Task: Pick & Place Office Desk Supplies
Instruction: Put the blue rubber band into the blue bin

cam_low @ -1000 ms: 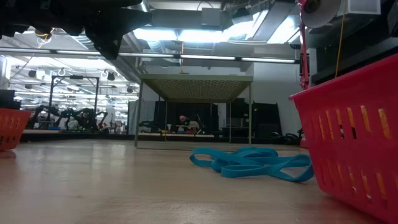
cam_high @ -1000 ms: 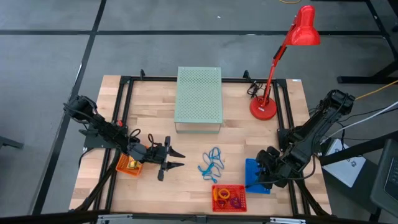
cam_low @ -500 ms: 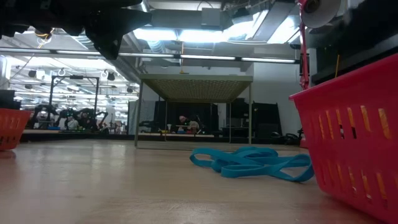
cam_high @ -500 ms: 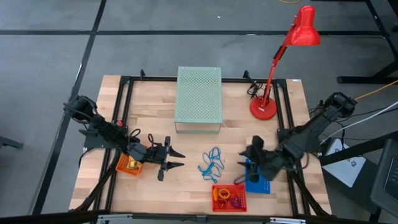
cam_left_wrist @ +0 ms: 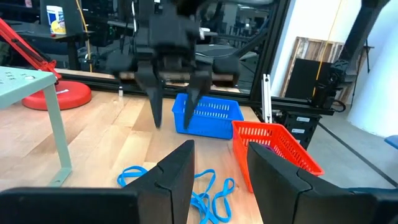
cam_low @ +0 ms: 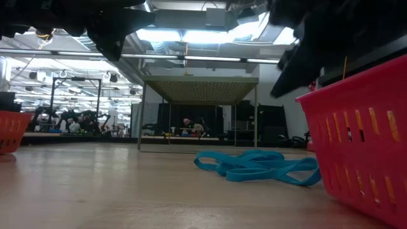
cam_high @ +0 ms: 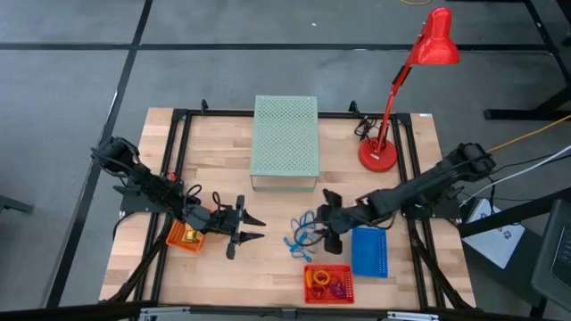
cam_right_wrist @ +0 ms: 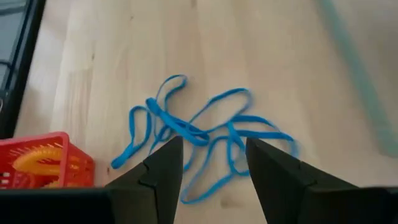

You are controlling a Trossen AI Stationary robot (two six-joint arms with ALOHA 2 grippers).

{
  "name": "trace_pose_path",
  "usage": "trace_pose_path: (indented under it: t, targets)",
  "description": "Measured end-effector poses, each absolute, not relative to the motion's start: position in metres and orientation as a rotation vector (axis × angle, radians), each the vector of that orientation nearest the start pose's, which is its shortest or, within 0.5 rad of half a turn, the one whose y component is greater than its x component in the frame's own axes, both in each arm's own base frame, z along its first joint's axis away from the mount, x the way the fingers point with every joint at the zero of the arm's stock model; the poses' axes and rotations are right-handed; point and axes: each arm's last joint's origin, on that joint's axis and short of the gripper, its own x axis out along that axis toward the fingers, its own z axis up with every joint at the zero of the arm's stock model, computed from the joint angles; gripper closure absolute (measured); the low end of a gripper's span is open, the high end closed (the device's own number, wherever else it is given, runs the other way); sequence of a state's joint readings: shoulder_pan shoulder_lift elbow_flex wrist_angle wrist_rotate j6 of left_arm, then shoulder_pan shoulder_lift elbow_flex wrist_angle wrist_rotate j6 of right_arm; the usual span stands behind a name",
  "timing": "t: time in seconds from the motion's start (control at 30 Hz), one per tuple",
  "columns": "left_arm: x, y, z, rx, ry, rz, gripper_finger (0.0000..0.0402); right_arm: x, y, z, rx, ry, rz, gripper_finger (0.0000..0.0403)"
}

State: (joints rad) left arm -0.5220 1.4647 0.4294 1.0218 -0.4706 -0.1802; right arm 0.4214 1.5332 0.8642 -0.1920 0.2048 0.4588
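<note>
Blue loops [cam_high: 302, 231]: tangle of thin blue bands lying flat on the wooden table [cam_high: 214, 160], near-centre, between the two grippers; also visible in the low view [cam_low: 257, 166] and both wrist views [cam_right_wrist: 199, 134] [cam_left_wrist: 180, 186].
Right gripper [cam_high: 328, 219]: reaches in from the right, just beside the right edge of the tangle; fingers [cam_right_wrist: 163, 171] stand apart with nothing between them, the loops in plain sight through the gap.
Left gripper [cam_high: 253, 228]: left of the loops, well apart from them; fingers [cam_left_wrist: 177, 174] parted, nothing held.
Red basket [cam_high: 327, 283]: near edge of the table, just nearer than the loops; holds orange, purple and red ring-shaped clips [cam_high: 326, 284].
Blue basket [cam_high: 369, 252]: right of the loops, beside the red basket.
Orange basket [cam_high: 186, 237]: left side, partly under the left arm; yellow pieces [cam_high: 189, 235] inside.
Pale green perforated box [cam_high: 285, 140]: far centre.
Red desk lamp [cam_high: 391, 98]: far right.
</note>
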Motion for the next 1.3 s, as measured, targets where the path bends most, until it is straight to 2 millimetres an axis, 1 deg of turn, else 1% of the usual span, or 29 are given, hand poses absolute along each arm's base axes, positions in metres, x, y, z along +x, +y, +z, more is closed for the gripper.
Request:
trace_pose_path:
  t: [0.1, 0.17, 0.33, 0.43, 0.53, 0.7, 0.8, 1.1, 1.3]
  targets:
    - [0.234, -0.119, 0.185, -0.174, 0.017, -0.05, 0.0258, 0.29, 0.12, 0.173, 0.161, 0.869, 0.073, 0.0225]
    - [0.234, -0.119, 0.185, -0.174, 0.017, -0.05, 0.0258, 0.297, 0.121, 0.165, 0.145, 0.893, 0.087, 0.0225]
    - [0.234, -0.119, 0.185, -0.174, 0.016, -0.048, 0.0258, 0.32, 0.126, 0.164, 0.096, 0.879, 0.109, 0.0225]
    - [0.234, -0.119, 0.185, -0.174, 0.016, -0.047, 0.0258, 0.333, 0.128, 0.166, 0.105, 0.876, 0.128, 0.0225]
    - [0.234, -0.119, 0.185, -0.187, 0.017, -0.049, 0.0258, 0.341, 0.126, 0.159, 0.117, 0.9, 0.131, 0.0225]
    - [0.234, -0.12, 0.185, -0.191, 0.017, -0.052, 0.0258, 0.344, 0.114, 0.14, 0.157, 0.982, 0.06, 0.0225]
    - [0.234, -0.12, 0.185, -0.176, 0.017, -0.054, 0.0258, 0.346, 0.112, 0.133, 0.167, 1.004, 0.06, 0.0225]
    - [0.234, -0.12, 0.185, -0.176, 0.011, -0.054, 0.0258, 0.348, 0.111, 0.122, 0.183, 1.043, 0.082, 0.0225]
    - [0.234, -0.12, 0.185, -0.177, 0.011, -0.053, 0.0258, 0.349, 0.111, 0.122, 0.195, 1.034, 0.085, 0.0224]
